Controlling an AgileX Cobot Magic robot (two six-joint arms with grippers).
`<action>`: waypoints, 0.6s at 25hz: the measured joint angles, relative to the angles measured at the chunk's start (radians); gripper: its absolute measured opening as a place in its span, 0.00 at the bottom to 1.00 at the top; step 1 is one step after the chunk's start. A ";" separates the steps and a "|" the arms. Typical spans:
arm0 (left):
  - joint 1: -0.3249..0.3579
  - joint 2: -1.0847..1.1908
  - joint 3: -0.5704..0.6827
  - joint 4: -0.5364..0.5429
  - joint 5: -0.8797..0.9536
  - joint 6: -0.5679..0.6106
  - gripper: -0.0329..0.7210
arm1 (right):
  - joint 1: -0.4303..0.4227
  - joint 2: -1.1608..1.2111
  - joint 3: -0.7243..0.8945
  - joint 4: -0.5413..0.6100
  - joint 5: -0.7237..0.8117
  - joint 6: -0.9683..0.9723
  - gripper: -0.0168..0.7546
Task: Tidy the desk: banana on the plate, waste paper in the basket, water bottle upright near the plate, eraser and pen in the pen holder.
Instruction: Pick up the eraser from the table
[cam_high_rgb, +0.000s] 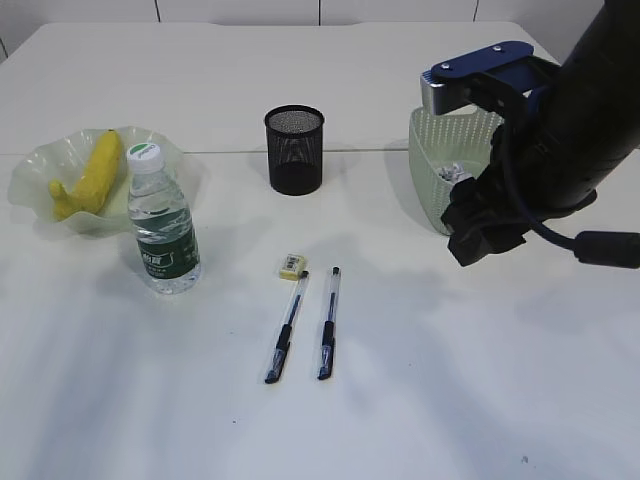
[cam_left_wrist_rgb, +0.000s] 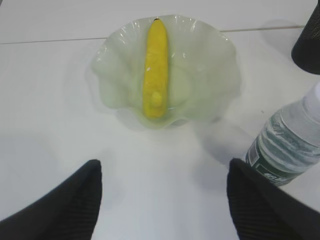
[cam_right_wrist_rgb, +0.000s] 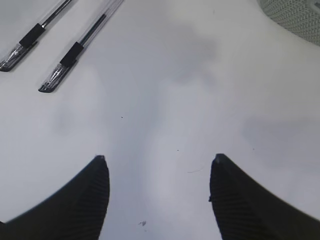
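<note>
The banana lies on the wavy green plate at far left; both show in the left wrist view, banana and plate. The water bottle stands upright beside the plate, also in the left wrist view. Crumpled paper lies in the green basket. A yellow eraser and two pens lie below the black mesh pen holder. My left gripper is open and empty. My right gripper is open and empty, right of the pens.
The white table has a seam running across behind the pen holder. The basket's edge shows in the right wrist view. The pen holder's edge shows in the left wrist view.
</note>
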 joint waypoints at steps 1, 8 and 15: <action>-0.011 0.000 -0.018 -0.007 0.032 0.005 0.77 | 0.000 0.000 0.000 0.000 0.000 0.000 0.63; -0.048 -0.003 -0.154 -0.262 0.347 0.309 0.75 | 0.000 0.000 0.000 -0.010 -0.006 0.000 0.63; -0.048 -0.003 -0.179 -0.467 0.634 0.577 0.75 | 0.000 0.009 -0.083 -0.031 0.030 0.000 0.63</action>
